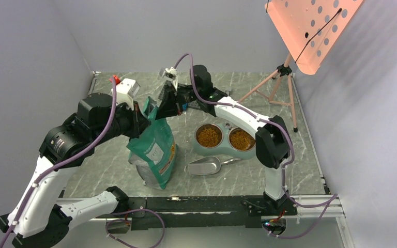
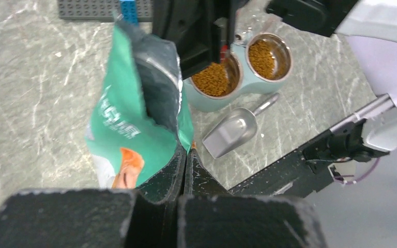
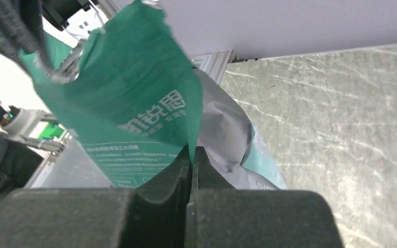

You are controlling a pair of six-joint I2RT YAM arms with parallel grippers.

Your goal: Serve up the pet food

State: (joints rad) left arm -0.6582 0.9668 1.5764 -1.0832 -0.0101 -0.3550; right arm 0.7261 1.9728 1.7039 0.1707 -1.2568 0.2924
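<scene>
The pet food (image 1: 209, 136) lies in both steel cups of a grey-green twin bowl dish (image 1: 222, 151), which stands near the middle of the surface (image 1: 108, 160), a little toward its right edge. Each cup is filled with orange-brown kibble. In the left wrist view, the same pellets (image 2: 212, 80) show clearly beyond the bag.

A teal-and-white pouch (image 1: 155, 150) stands left of the dish, nearer the near edge, and leans a little. Both arms hold it at its top. The left fingers (image 1: 143, 118) come from the left side. In the left wrist view they (image 2: 185, 155) are pressed together, with an edge of the pouch (image 2: 129, 119) pinched between them. The right fingers (image 1: 168, 106) reach over from the right side of the surface to the far part of the pouch top. In the right wrist view they (image 3: 192, 154) are also closed tight, and the green film of the pouch (image 3: 129, 98) is caught between them. Between the two grips, the grey inner lining of the pouch shows.

A shiny metal scoop (image 1: 205, 166) lies flat on the surface just in front of the dish, toward the near edge, with its handle pointing to the right. I cannot tell whether the handle touches the dish. From the left wrist, the scoop (image 2: 232, 134) looks empty.

On the far right corner stands a pink perforated board (image 1: 310, 31) on a tripod.
</scene>
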